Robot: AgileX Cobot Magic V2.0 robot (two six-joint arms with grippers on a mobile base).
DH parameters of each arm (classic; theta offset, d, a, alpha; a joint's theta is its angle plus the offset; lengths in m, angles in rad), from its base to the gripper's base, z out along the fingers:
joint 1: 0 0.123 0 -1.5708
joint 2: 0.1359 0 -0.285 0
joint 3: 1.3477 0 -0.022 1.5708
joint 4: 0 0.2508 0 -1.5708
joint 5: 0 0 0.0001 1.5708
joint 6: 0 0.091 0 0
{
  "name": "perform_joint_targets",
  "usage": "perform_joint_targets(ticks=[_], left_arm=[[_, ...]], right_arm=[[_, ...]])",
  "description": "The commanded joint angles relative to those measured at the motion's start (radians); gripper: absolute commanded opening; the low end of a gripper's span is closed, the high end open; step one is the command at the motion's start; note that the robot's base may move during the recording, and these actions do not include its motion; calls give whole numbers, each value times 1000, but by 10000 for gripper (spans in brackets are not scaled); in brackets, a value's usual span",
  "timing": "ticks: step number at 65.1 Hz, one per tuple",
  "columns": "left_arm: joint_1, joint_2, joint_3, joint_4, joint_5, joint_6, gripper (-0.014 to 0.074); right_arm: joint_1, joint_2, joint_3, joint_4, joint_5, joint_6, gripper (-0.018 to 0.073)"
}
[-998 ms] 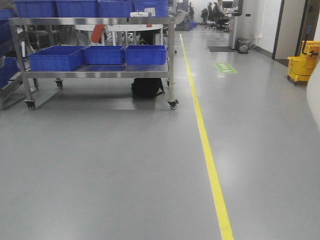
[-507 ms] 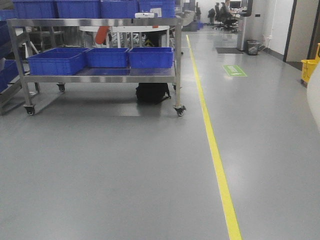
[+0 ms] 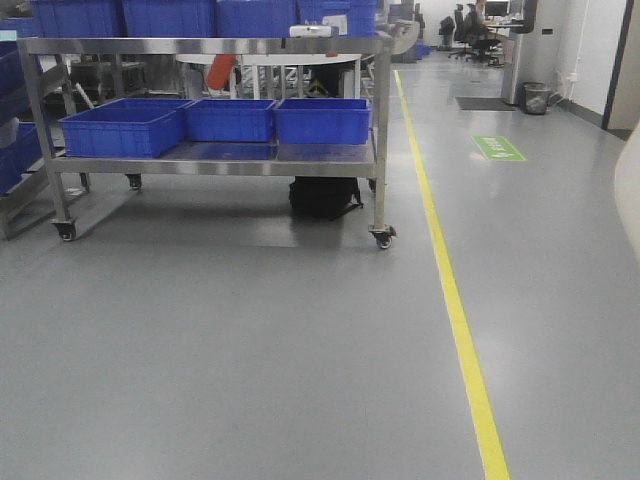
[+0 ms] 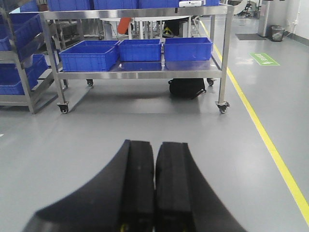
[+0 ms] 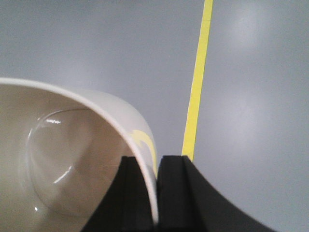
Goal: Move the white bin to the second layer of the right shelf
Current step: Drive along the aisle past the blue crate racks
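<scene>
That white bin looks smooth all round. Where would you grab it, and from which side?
By its thin wall at the rim, coming in over the open mouth. The white bin shows no handle here, but its wall is slim enough to pinch, one finger inside and one outside. The right gripper holds it just so.

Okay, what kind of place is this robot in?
Most likely a factory or warehouse floor: a wheeled steel cart holding blue plastic crates, a yellow aisle line, and a green floor marking.
</scene>
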Motion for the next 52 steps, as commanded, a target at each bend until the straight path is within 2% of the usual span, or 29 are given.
perform_joint_targets(ticks=[1, 52], left_arm=[[-4, -16, 37, 0, -87, -3, 85], [-4, -16, 37, 0, -87, -3, 85]], right_arm=[[-8, 2, -29, 8, -87, -5, 48], [-8, 2, -29, 8, -87, -5, 48]])
